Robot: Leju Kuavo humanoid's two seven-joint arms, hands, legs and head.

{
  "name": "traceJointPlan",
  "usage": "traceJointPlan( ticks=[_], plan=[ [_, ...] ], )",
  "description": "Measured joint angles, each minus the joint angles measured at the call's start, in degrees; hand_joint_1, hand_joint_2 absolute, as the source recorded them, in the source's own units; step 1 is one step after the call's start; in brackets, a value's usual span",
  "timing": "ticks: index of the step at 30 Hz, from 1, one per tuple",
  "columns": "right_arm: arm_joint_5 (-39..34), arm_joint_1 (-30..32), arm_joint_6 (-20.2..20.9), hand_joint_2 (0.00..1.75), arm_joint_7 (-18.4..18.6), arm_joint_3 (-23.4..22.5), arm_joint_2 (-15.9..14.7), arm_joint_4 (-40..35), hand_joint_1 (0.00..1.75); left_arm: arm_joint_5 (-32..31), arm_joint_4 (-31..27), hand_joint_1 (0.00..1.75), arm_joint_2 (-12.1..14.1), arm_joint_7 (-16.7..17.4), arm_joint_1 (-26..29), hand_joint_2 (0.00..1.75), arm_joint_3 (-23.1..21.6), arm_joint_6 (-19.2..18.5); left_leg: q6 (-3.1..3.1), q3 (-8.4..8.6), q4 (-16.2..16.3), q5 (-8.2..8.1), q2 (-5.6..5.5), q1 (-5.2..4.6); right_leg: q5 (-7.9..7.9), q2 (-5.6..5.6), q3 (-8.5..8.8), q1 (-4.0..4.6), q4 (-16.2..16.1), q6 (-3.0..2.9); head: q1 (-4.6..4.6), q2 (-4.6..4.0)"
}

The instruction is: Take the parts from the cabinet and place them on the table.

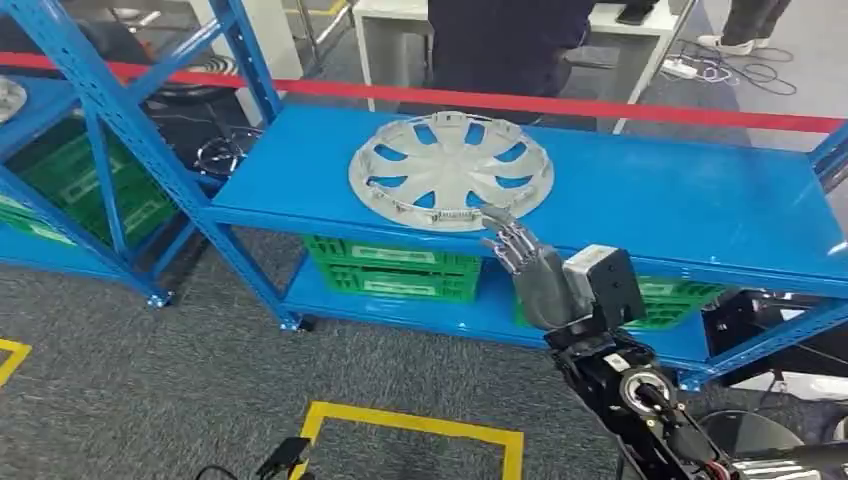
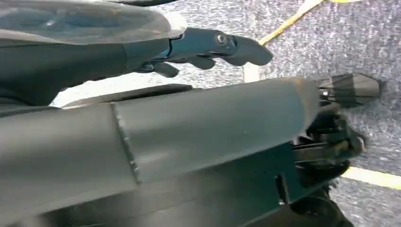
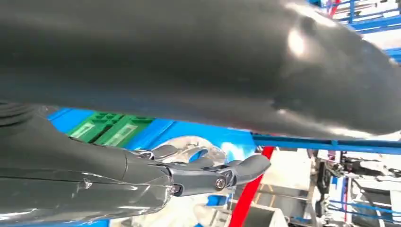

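Fingers (image 1: 508,240) of the right hand (image 1: 530,270) stretched out and a bit apart, holding nothing, tips at the near rim of the hubcap (image 1: 451,170); contact can't be confirmed. Head view: hubcap is silver-grey, multi-spoke, lying flat on the top shelf of the blue cabinet (image 1: 680,200), close to the shelf's front edge. Right hand comes up from below the shelf edge, just in front of the hubcap. Green crates (image 1: 395,268) sit on the lower shelf, under the hubcap. More green crates (image 1: 70,180) in the neighbouring rack to the hubcap's left. Red tape line (image 1: 600,106) stretched in the air behind the cabinet, a person's dark legs (image 1: 500,45) past it. Yellow floor marking (image 1: 420,425) on grey carpet, well in front of the cabinet.

Left wrist view: left hand (image 2: 208,49) over grey carpet (image 2: 369,42) with a yellow line (image 2: 371,177); fingers gently curved, slightly apart, nothing in them.

Right wrist view: right hand's fingers (image 3: 208,172) extended, empty, hubcap (image 3: 189,146) just beyond them on the blue shelf (image 3: 165,132), green crate (image 3: 111,127) beside it, red tape (image 3: 250,189) past the hubcap.
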Motion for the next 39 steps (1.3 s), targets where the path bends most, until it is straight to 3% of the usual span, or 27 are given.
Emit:
traceJointPlan(
  ticks=[2,3,4,7,8,9,10,11,13,14,17,19,20,21,23,24,25,26,28,29,30,33,35,38,39],
  plan=[
    [0.0,0.0,0.0,0.00,0.0,0.0,0.0,0.0,0.00,0.0,0.0,0.00,0.0,0.0,0.1,0.00,0.0,0.0,0.66,0.04,0.0,-0.39,-0.12,-0.33,-0.31,-0.07,0.28,-0.16,-0.3,0.56,0.50,0.00],
    [0.0,0.0,0.0,0.00,-0.1,0.0,0.0,0.0,0.00,0.0,0.0,0.00,-0.1,0.0,0.1,0.00,0.0,0.0,0.96,0.38,-0.4,-0.38,-0.11,0.00,-0.74,-0.06,0.37,-0.24,0.0,0.95,0.39,0.00],
    [0.0,0.0,0.0,0.00,-0.1,0.0,0.0,-0.1,0.00,0.0,0.0,0.00,0.0,0.0,0.1,0.00,0.0,0.0,1.22,0.65,-0.5,-0.54,-0.14,0.05,-1.64,-0.08,-0.03,-0.37,1.6,1.25,0.54,0.00],
    [-0.1,0.1,0.0,0.00,-0.1,0.0,0.0,-0.1,0.00,0.0,0.0,0.00,0.0,0.0,0.0,0.00,0.0,0.0,1.86,1.12,-0.5,-1.06,-0.14,-0.04,-7.90,-0.08,-7.50,-0.33,15.8,1.65,1.49,0.00],
    [-0.1,0.2,0.0,0.00,-0.1,0.0,0.0,-0.1,0.00,0.0,0.0,0.00,0.0,0.0,0.0,0.00,0.0,0.0,1.97,1.33,-0.5,-1.26,-0.16,-0.10,-8.79,-0.08,-9.97,-0.32,19.8,1.66,1.55,0.00],
    [-0.1,0.3,0.0,0.00,-0.1,0.0,0.0,-0.1,0.00,0.0,0.0,0.00,0.0,0.0,0.1,0.00,0.0,0.0,1.92,1.66,-0.4,-1.51,-0.26,-0.14,-8.03,-0.08,-11.09,-0.32,20.8,1.53,1.64,0.00],
    [-0.1,0.4,0.0,0.00,-0.1,0.0,0.0,-0.1,0.00,0.0,0.0,0.00,0.0,0.0,0.2,0.00,0.0,0.0,1.90,2.15,-0.4,-1.81,-0.39,-0.17,-5.62,-0.08,-10.59,-0.31,18.6,1.35,1.70,0.00],
    [-0.1,0.4,0.0,0.00,-0.2,0.0,0.0,-0.1,0.00,0.0,0.0,0.00,0.0,0.0,0.2,0.00,0.0,0.0,1.84,2.72,-0.4,-2.13,-0.51,-0.22,-2.39,-0.08,-8.96,-0.28,14.3,1.03,1.81,0.00],
    [-0.1,0.3,0.0,0.00,-0.2,0.0,0.0,-0.1,0.00,0.0,0.0,0.00,-0.1,0.0,0.1,0.00,0.0,0.0,1.65,3.77,-0.6,-2.81,-0.65,-0.28,3.95,0.04,-4.50,0.12,3.1,0.01,1.99,0.00],
    [-0.2,0.3,0.0,0.00,-0.3,0.0,0.0,-0.2,0.00,0.0,0.0,0.00,-0.2,0.0,0.0,0.00,0.0,0.0,1.32,3.82,-0.4,-3.08,-0.68,-0.63,3.12,0.07,-3.83,0.38,1.6,-0.16,1.71,0.00],
    [-0.3,0.4,0.0,0.00,-0.3,0.0,0.0,-0.2,0.00,0.0,0.0,0.00,-0.2,0.0,0.0,0.00,0.0,0.0,0.61,3.76,-0.9,-3.11,-0.77,-0.27,2.83,0.13,-3.75,0.66,0.9,-0.43,1.95,0.00],
    [-0.4,0.3,0.0,0.00,-0.3,0.0,0.0,-0.3,0.00,0.0,0.0,0.00,-0.1,0.0,0.1,0.00,0.0,0.0,-0.05,4.12,-0.9,-3.59,-0.64,-0.45,3.16,0.05,-2.75,-0.21,-0.3,-0.77,1.90,0.00],
    [-0.4,0.3,0.0,0.00,-0.3,0.0,0.0,-0.3,0.00,0.0,0.0,0.00,-0.1,0.0,0.0,0.00,0.0,0.0,-0.39,3.45,1.1,-4.61,-0.44,-0.40,3.09,0.07,-2.38,-0.22,-0.6,-0.88,1.72,0.00],
    [-0.6,0.2,0.0,0.00,-0.3,0.0,0.0,-0.3,0.00,0.0,0.0,0.00,-0.1,0.0,0.0,0.00,0.0,0.0,-0.62,1.19,5.6,-6.76,-0.38,-0.28,2.95,-0.09,-2.15,-0.28,-0.6,-1.10,1.13,0.00],
    [-0.6,0.4,0.0,0.00,-0.3,0.0,0.0,-0.3,0.00,0.0,0.0,0.00,-0.1,0.0,0.0,0.00,0.0,0.0,-1.05,-5.07,16.5,-10.62,-0.30,-0.07,2.52,-0.26,-1.87,-0.27,-0.6,-1.29,0.85,0.00],
    [-0.6,0.4,0.0,0.00,-0.3,0.0,0.0,-0.3,0.00,0.1,0.0,0.00,0.0,0.0,0.2,0.00,0.0,0.0,-1.15,-7.19,19.2,-10.75,-0.30,0.02,2.34,-0.25,-1.71,-0.27,-0.6,-1.27,0.76,0.00],
    [-0.6,0.5,0.0,0.00,-0.3,0.0,0.0,-0.3,0.00,0.2,0.0,0.00,0.0,0.0,0.3,0.00,0.0,0.0,-1.18,-7.61,18.5,-9.25,-0.28,0.12,2.09,-0.18,-1.41,-0.28,-0.6,-1.25,0.50,0.00],
    [-0.6,0.6,0.0,0.00,-0.4,0.0,0.0,-0.3,0.00,0.2,0.0,0.00,0.0,0.0,0.4,0.00,0.0,0.0,-1.15,-6.49,15.2,-6.60,-0.27,0.20,1.76,-0.10,-1.00,-0.31,-0.6,-1.15,0.33,0.00],
    [-0.6,0.6,0.0,0.00,-0.4,0.0,0.0,-0.3,0.00,0.2,0.0,0.00,0.1,0.0,0.3,0.00,0.0,0.0,-0.97,-1.59,3.7,0.02,-0.10,0.33,0.90,-0.02,0.14,-0.38,-0.5,-0.74,-0.11,0.00],
    [-0.6,0.6,0.0,0.00,-0.5,0.0,0.0,-0.3,0.00,0.2,0.0,0.00,0.1,0.0,0.3,0.00,0.0,0.0,-0.81,0.05,0.1,0.57,0.03,0.25,0.43,-0.03,0.21,-0.16,-0.4,-0.33,-0.24,0.00],
    [-0.6,0.6,0.0,0.00,-0.5,0.0,0.0,-0.3,0.00,0.2,0.0,0.00,0.1,0.0,0.2,0.00,0.0,0.0,-0.48,0.24,-0.4,0.21,-0.07,0.03,0.05,0.14,0.28,0.11,-0.2,-0.09,-0.39,0.00],
    [-0.6,0.6,0.0,0.00,-0.6,0.0,0.0,-0.3,0.00,0.2,0.0,0.00,0.1,0.0,0.2,0.00,0.0,0.0,0.50,0.16,-0.1,-0.35,-0.18,-0.19,-0.37,0.03,0.55,0.00,-0.5,0.60,0.50,0.00],
    [-0.6,0.5,0.0,0.00,-0.7,0.0,0.0,-0.3,0.00,0.2,0.0,0.00,0.0,0.0,0.2,0.00,0.0,0.1,1.15,0.85,-0.5,-0.56,-0.18,0.22,-2.01,-0.01,0.16,-0.18,1.7,1.24,0.63,0.00],
    [-0.6,0.5,0.0,0.00,-0.7,0.0,0.0,-0.3,0.00,0.2,0.0,0.00,0.0,0.0,0.2,0.00,0.0,0.1,1.76,1.44,-0.5,-1.13,-0.16,0.11,-8.10,-0.01,-7.63,-0.22,16.3,1.66,1.64,0.00],
    [-0.6,0.7,0.0,0.00,-0.7,0.0,0.0,-0.2,0.00,0.2,0.0,0.00,0.0,0.0,0.2,0.00,0.0,0.2,1.77,1.69,-0.5,-1.39,-0.19,0.07,-8.78,-0.01,-9.91,-0.22,19.9,1.66,1.73,0.00]
  ],
)
